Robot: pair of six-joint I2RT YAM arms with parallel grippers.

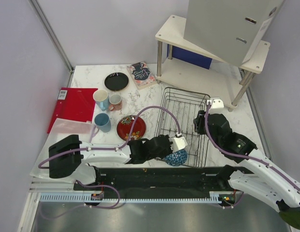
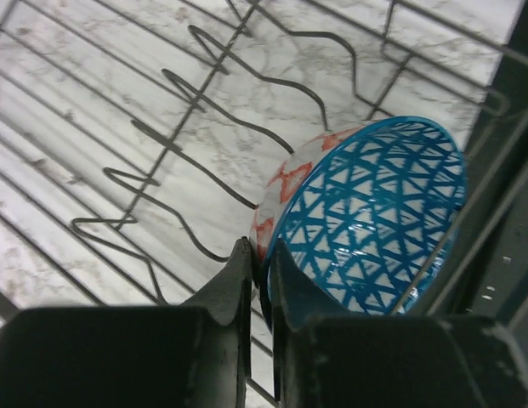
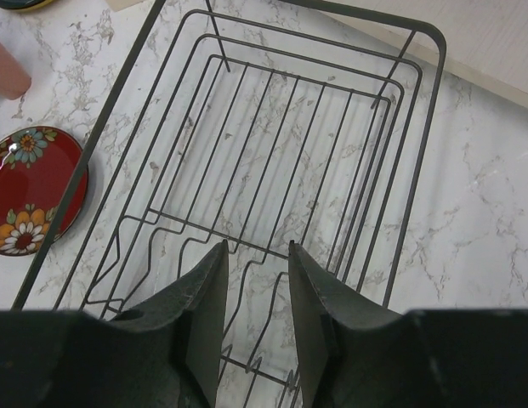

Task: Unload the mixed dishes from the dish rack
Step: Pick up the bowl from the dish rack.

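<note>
Bowl (image 2: 366, 221) rim behind left tool (image 2: 260, 259)

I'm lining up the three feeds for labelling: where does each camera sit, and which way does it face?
Top external: above and behind the arms, looking down on the table; both arms show.
Left wrist: on the left arm, facing down into the dish rack at the bowl; left gripper pinches its rim.
Right wrist: over the dish rack, facing down through it; right gripper open.
Shared: right wrist and top both show the red plate.

A red folder (image 1: 75, 104) lies left, patterned booklet (image 1: 141, 74) beside the white shelf (image 1: 188, 72).
</note>
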